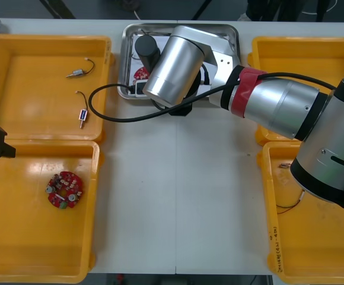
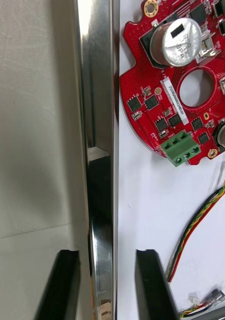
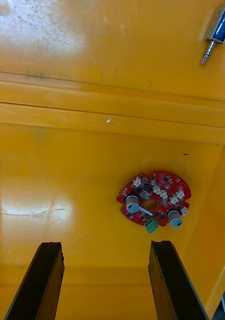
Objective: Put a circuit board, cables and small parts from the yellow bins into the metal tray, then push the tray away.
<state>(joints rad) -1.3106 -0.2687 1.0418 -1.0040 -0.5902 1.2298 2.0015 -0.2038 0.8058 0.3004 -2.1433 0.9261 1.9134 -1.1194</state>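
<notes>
right gripper (image 2: pixel 106 252): at the near rim of the metal tray (image 2: pixel 100 100), 1 finger outside over the table (image 2: pixel 32 125), 1 inside; fingers apart, and a gap shows between the inside finger and the rim, so you're straddling it, not clamped
left gripper (image 3: pixel 105 245): parked over the near left yellow bin (image 3: pixel 52 165), fingers spread, holding nothing
tray contents: round red circuit board (image 2: pixel 177 90) flat on the white floor, red and yellow cable (image 2: pixel 202 220) just beside it and close to your inside finger
step: loading looks done; my read is you're on the push
tray handling: stiff thin metal, likely light and slick on the table, so expect it to slide with little force and yaw if pushed off-centre
where to take it: the near wall at about mid-width, roughly where you sit in the front view; press with the outside finger or pinch the rim
load: board and cable lie loose, board parts look fragile; go slow so nothing shifts
risk: inside finger may snag the cable
leftovers: spare circuit board (image 1: pixel 64 190) in the near left bin, 2 small metal parts (image 1: pixel 77 72) in the far left yellow bin (image 1: pixel 41 59)
</notes>
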